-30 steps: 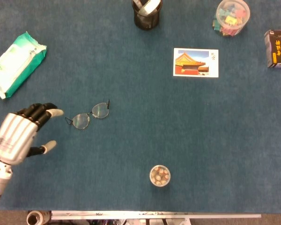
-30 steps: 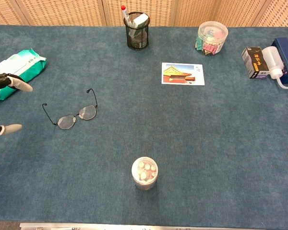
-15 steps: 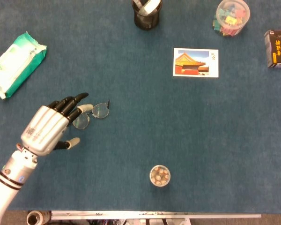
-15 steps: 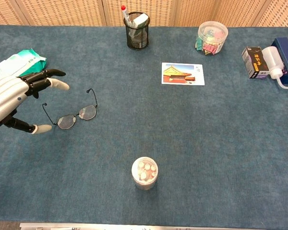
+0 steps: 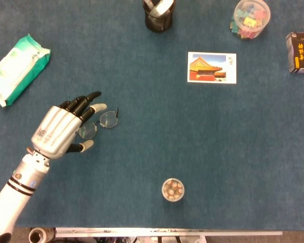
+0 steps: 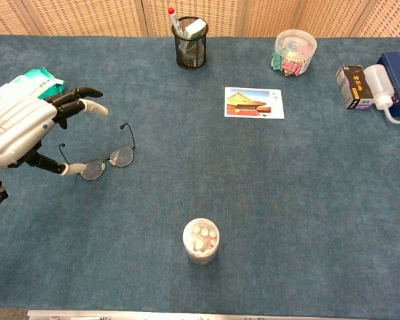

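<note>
Head view: left hand (image 5: 61, 130) hovers w/ fingers spread, holding nothing, over the left lens of the glasses (image 5: 102, 122), which lie flat on the blue table (image 5: 218, 142). Chest view: thumb tip just beside the frame; contact unclear. Right hand not seen in either view.
</note>
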